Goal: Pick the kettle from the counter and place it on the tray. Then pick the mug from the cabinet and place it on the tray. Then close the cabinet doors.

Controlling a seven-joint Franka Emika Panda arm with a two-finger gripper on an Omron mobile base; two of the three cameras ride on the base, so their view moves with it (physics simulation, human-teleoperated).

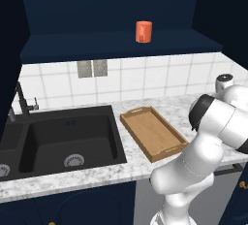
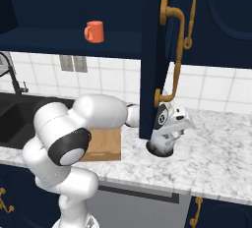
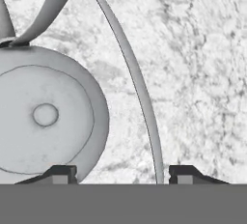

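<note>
Looking down the tool [image 3: 123,179] right now, the kettle [image 3: 46,117] sits directly below it on the speckled surface [image 3: 198,73], its lid and little knob off to one side of the fingertips [image 3: 60,174], and the thin arched handle [image 3: 137,83] runs up between the two tips. They stand apart with the handle band between them, nothing clamped yet as far as I can see. From the right base camera the tool [image 2: 170,132] hangs just over the kettle [image 2: 160,146], right beside the open cabinet door [image 2: 155,60]. My guess on handling: it's small and rigid, probably light if empty, with a smooth, rounded body that would slip out of a pinch, so the handle is the spot to grab, near the top of the arch so it hangs level. That band is thin, so I'd want it centered between the pads before squeezing. The tray [image 1: 154,133] is over on the sink side of the tool, and the mug [image 1: 143,31] is up in the cabinet.
</note>
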